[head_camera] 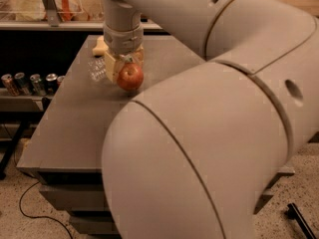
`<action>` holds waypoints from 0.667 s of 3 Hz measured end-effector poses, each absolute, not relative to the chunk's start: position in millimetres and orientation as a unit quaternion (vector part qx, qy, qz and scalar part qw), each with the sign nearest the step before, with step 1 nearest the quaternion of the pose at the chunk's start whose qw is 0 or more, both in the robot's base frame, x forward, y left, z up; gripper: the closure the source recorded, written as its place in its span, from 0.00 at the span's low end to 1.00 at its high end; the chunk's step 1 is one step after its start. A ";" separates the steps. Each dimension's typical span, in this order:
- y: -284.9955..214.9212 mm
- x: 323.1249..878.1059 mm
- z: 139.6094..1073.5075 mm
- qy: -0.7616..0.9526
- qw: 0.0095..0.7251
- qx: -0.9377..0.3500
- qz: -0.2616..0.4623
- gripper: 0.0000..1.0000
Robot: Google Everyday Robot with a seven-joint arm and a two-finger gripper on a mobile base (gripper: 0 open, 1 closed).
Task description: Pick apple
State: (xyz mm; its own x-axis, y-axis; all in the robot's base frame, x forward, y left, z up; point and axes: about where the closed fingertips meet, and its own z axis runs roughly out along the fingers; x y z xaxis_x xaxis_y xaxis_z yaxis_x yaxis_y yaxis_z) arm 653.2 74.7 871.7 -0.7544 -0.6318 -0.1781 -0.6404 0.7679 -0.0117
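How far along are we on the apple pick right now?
The approach looks done: the gripper sits directly over the apple, beside the clear bottle and the yellow sponge. In hand is the grasp itself; I cannot tell whether the apple is secured. Left is the lift: the apple looks at or barely above the table, so it is not clearly picked up.
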 end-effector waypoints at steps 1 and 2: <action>75.9 650.3 877.1 0.933 0.096 -0.346 0.031 1.00; 72.4 647.4 889.4 0.932 0.109 -0.343 0.035 1.00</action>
State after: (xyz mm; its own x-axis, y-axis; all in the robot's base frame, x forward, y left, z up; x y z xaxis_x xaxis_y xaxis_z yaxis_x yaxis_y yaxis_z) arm 647.4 72.4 889.4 -0.7403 -0.6326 -0.2275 -0.6480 0.7616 -0.0090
